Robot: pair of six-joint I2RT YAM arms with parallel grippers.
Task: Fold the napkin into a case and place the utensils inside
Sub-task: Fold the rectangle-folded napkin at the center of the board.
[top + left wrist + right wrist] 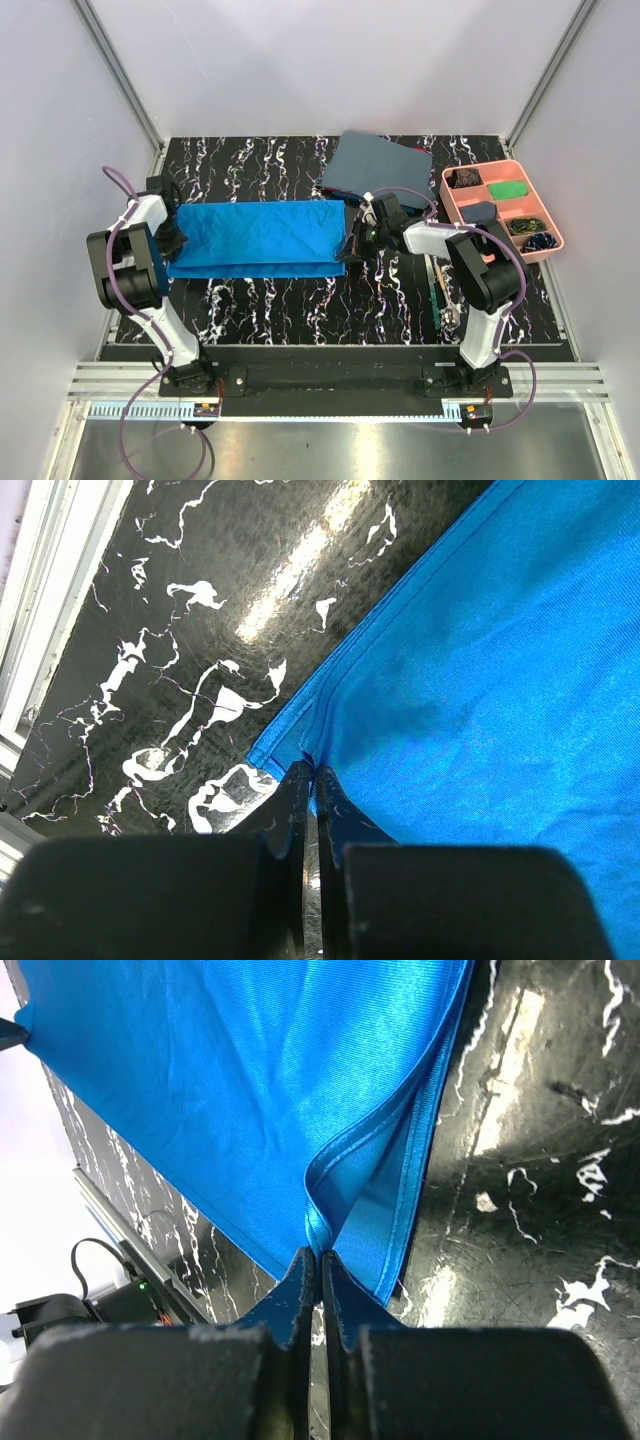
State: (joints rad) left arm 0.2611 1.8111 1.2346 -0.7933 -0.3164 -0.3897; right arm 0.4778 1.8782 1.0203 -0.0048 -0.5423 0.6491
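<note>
Two layers of bright blue cloth show at the hem: the napkin (pixel 255 238) lies doubled over into a long flat band on the black marbled bench (pixel 300 310), between the two arms. It looks thin, soft and a little shiny, so I judge it light, limp and slippery. It will sag and slide unless both layers are pinched together at a hem or a corner, and the two ends should move at the same pace. The left end effector (pixel 310 772) is clenched on the hem at the left end, near a corner. The right end effector (pixel 318 1256) is clenched on the right edge, where a small ridge of cloth rises into its tips. The utensils (pixel 438 288) lie beside the right arm, apart from the napkin. A grey-blue cloth (pixel 380 165) and a pink tray (pixel 449 198) sit farther back on the right.
</note>
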